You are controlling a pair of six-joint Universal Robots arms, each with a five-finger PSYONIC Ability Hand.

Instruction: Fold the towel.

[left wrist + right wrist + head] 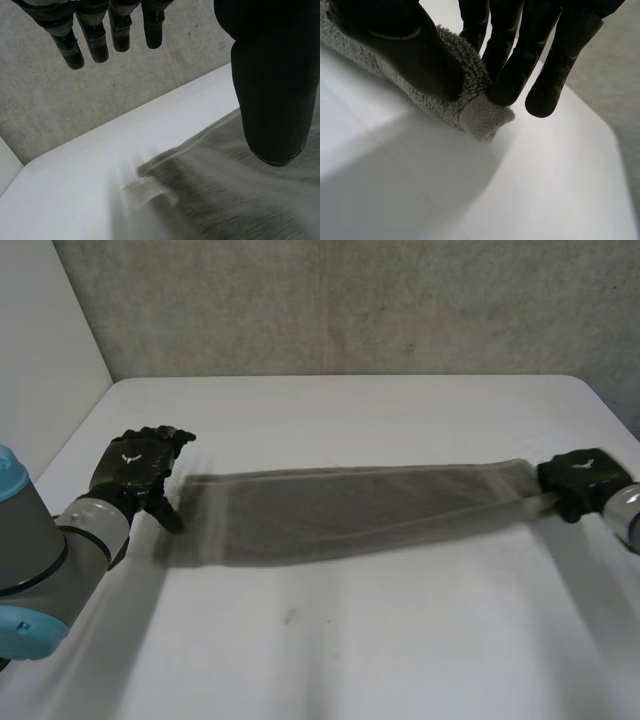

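Head view from where I stand: the grey towel (350, 512) stretches as one long narrow band across the middle of the white table (350, 650). It is wider at its left end and gathered thin at its right end. The left hand (138, 468) is at the left end, and the right hand (578, 480) is at the right end, close to the table's right edge.

In the left wrist view the fingers (95, 42) are straight and stand well apart from the thumb (272, 90) — nothing is held between them, so this hand is open. The towel's left end with its hem is under the hand, and it looks blurred. I cannot tell if the thumb touches the cloth.

In the right wrist view the right hand grips the towel — its thumb presses on the towel's end from one side and its fingertips (507, 87) from the other, just beside the corner.
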